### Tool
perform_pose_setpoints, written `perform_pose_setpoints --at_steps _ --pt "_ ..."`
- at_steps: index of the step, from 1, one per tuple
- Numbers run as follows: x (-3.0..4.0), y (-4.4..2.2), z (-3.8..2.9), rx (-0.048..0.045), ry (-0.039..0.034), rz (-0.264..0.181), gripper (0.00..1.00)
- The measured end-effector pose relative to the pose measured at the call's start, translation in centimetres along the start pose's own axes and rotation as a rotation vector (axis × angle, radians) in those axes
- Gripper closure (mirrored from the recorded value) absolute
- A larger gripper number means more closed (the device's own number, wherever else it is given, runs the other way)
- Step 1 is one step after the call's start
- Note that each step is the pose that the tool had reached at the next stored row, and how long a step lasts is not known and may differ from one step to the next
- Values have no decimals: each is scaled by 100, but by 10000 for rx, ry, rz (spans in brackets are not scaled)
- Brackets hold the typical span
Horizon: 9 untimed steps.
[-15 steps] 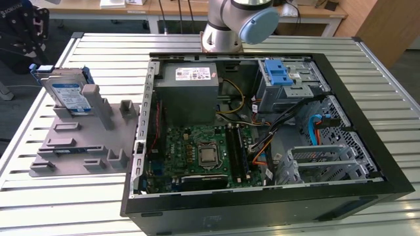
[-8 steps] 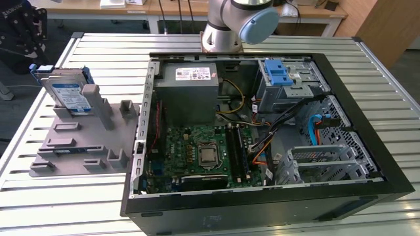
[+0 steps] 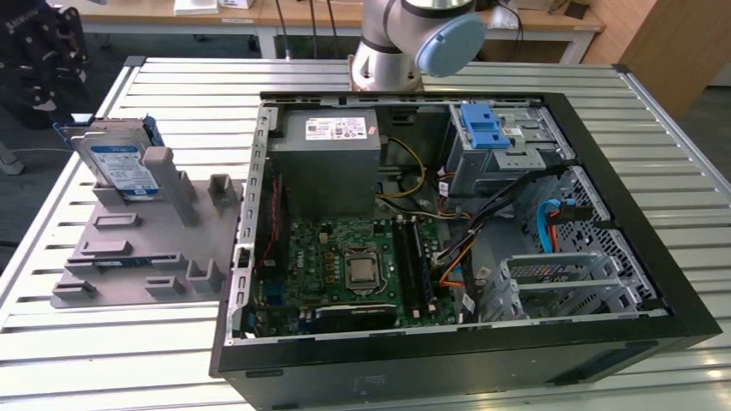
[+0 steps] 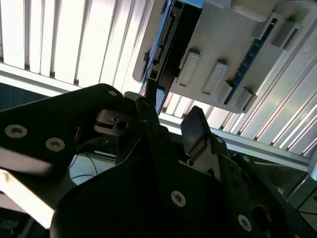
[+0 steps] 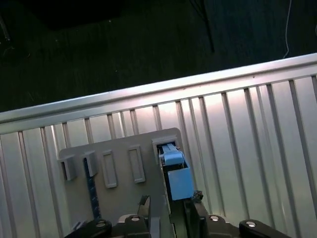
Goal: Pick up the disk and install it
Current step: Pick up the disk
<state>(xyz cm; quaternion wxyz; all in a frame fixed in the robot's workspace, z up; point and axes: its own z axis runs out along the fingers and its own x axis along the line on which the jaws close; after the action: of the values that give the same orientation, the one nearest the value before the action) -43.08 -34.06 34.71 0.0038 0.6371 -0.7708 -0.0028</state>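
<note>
Disk (image 3: 120,167) upright at edge of holder (image 3: 128,257)

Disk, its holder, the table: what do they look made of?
Disk: metal-looking casing, glossy paper label, blue plastic rails, likely. Holder: matte grey plastic, possibly printed; uniform dull surface. Table: ribbed bare metal, probably aluminium; it glints.

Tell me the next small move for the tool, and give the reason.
Probably lower the tool straight down over the disk. In the first wrist view the disk stands on edge in the grey holder, roughly in line with the gap between the jaws. The jaws stand apart and grip nothing yet, so a short descent should bring them to either side of the disk.
</note>
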Motion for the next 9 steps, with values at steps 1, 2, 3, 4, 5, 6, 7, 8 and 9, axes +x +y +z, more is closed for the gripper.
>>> perform_pose_setpoints --at_steps 1,2,3,4,5,6,7,8,9 --pt "-8 5 11 0 4 -60 53" --pt "-17 10 27 6 7 -101 53" --pt "-23 15 42 14 10 -138 47" --pt "-27 17 55 18 10 -195 47" --pt "-27 17 69 19 11 -293 47" --pt "-27 16 82 20 13 -460 47" --pt "-27 16 91 20 14 -638 47" --pt "-27 17 98 20 16 -816 47" --pt "-28 22 103 20 17 -920 47"
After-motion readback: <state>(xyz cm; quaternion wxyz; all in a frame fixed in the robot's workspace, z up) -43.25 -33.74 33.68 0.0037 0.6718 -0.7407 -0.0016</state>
